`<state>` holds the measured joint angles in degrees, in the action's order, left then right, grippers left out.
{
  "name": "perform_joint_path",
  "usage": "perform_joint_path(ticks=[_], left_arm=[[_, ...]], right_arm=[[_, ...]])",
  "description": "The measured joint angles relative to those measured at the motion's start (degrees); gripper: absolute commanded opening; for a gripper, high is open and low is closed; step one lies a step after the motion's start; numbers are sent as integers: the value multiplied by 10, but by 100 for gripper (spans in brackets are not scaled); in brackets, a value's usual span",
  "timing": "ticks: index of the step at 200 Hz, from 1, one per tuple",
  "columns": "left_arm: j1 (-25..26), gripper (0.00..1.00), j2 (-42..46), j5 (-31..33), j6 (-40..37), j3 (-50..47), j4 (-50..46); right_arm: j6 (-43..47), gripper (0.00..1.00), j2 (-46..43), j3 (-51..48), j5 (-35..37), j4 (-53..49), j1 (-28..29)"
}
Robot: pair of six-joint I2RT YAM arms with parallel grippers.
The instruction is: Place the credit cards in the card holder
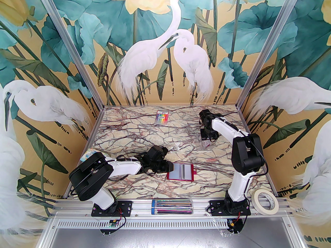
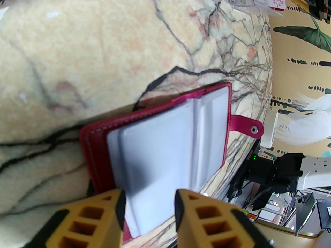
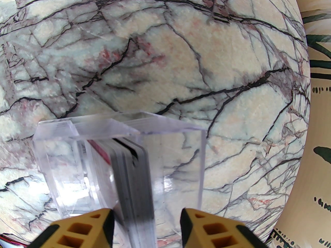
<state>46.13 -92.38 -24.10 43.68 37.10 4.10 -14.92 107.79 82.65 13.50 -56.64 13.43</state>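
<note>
The card holder (image 1: pixel 180 172) lies open on the marble table, dark red with pale clear sleeves (image 2: pixel 160 148) and a snap tab (image 2: pixel 248 128). My left gripper (image 2: pixel 150 210) is open at the holder's left edge (image 1: pixel 169 167), with its yellow fingers (image 2: pixel 113 210) on either side of the sleeves' near corner. Several grey credit cards (image 3: pixel 134 179) stand on edge in a small clear plastic box (image 3: pixel 77 164). My right gripper (image 3: pixel 147 226) is open and straddles that stack from above, at the back right of the table (image 1: pixel 207 138).
A rainbow-striped pack (image 1: pixel 162 117) lies at the back centre. A clear case of coloured sticks (image 1: pixel 172 207) rests on the front rail, and a tape roll (image 1: pixel 265 201) sits at the front right. A patterned white square (image 1: pixel 89 155) peeks out behind the left arm.
</note>
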Motion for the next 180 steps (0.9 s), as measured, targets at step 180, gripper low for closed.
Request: perform_joint_path(ticks=[180], left_arm=[[0, 38, 0, 0, 0, 0, 0]], right_arm=[[0, 26, -8, 5, 11, -18, 0]])
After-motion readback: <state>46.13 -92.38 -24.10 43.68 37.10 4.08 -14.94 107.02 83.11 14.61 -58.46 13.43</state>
